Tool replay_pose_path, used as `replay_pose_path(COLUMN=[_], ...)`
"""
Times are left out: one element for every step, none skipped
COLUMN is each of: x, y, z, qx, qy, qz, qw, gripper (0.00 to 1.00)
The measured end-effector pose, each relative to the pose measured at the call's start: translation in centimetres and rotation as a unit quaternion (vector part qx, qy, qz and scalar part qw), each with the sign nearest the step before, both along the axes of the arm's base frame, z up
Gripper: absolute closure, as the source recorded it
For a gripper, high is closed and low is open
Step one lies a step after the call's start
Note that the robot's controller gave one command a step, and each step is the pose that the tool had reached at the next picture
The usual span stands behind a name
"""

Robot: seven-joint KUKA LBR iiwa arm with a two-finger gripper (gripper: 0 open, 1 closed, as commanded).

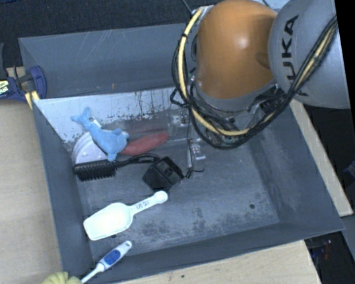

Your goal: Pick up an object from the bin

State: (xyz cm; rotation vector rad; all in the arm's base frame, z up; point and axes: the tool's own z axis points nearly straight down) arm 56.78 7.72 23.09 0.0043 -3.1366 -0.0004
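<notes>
We see the grey metal bin, its floor scuffed and speckled with dark marks. The gripper hangs at mid-floor, just right of a small black boxy thing; whether it is wide or narrow we cannot tell. A white plastic scoop lies nearer the front wall.

Scoop lies before the brush — clip right of both.

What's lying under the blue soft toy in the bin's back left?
A white round thing pokes out beneath the blue soft toy. The toy covers most of it, so I cannot tell what it is.
</notes>
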Motion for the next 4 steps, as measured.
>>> replay_pose_path(x=[0.1, -1.8, 0.4, -4.0], y=[-0.1, 6.7, 2.3, 13.1], z=[0.5, -13.7, -7.1, -13.2], qx=[0.000, 0.001, 0.001, 0.003], qy=[-0.0042, -0.0055, -0.0126, -0.0030], qz=[-0.001, 0.043, -0.057, 0.063], qw=[1.0000, 0.9990, 0.9983, 0.9980], gripper=[0.00, 0.00, 0.00, 0.00])
